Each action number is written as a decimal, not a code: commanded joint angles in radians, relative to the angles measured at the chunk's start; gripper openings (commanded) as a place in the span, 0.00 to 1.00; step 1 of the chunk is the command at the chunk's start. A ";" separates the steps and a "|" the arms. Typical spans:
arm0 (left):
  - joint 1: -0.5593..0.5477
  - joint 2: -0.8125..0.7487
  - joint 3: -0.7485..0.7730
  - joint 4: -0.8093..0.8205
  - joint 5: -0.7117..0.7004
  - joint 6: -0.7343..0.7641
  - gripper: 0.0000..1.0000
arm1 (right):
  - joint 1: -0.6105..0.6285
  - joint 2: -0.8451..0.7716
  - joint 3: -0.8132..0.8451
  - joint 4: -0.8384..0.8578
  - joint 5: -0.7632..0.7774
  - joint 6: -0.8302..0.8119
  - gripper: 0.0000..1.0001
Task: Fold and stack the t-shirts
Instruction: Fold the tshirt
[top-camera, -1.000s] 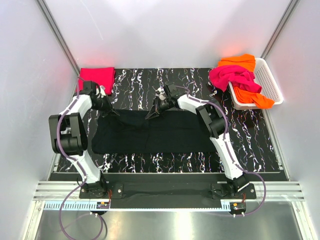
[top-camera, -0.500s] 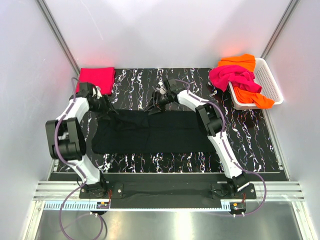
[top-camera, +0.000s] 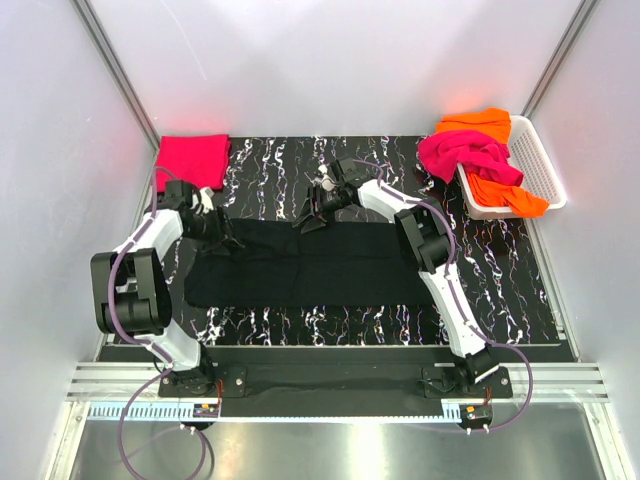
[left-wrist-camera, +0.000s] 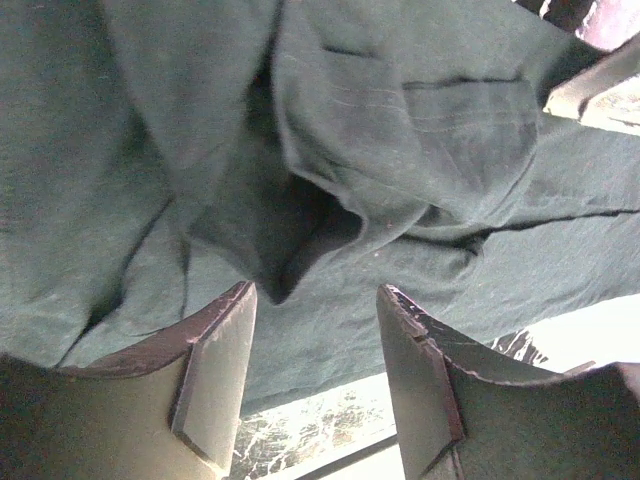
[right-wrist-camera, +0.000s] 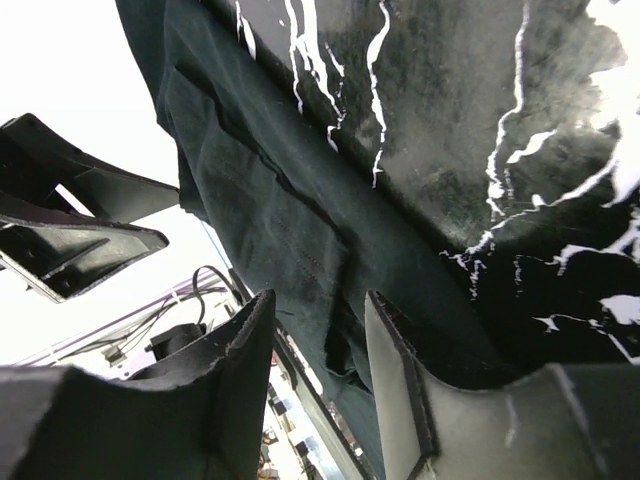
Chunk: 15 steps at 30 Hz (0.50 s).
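L gripper (top-camera: 222, 238) spread, pinching nothing, over far-left edge of black t-shirt (top-camera: 310, 265), which lies flat mid-worktop (top-camera: 500, 290). R gripper (top-camera: 308, 218) also spread, at shirt's far edge, cloth just beneath. Red-pink shirt (top-camera: 192, 157) folded at far-left corner; magenta shirt (top-camera: 465, 152) & orange shirt (top-camera: 480, 122) heaped over basket (top-camera: 540, 165).

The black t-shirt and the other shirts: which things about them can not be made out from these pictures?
- Black t-shirt: top view, dark cloth hides its folds and layer count; left wrist view cuts off its edges.
- Orange t-shirt: top view, the magenta t-shirt covers its middle in the basket; one piece or two, unclear.
- Red-pink t-shirt: top view, folded, lower layers hidden.
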 joint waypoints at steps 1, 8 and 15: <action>-0.026 -0.032 0.002 0.047 -0.008 0.037 0.56 | 0.014 -0.005 0.052 0.009 -0.043 0.000 0.47; -0.032 0.034 0.022 0.016 -0.042 0.043 0.55 | 0.038 0.039 0.081 0.011 -0.048 0.038 0.42; -0.037 0.044 0.026 0.008 -0.082 0.072 0.54 | 0.040 0.035 0.060 0.012 -0.014 0.029 0.42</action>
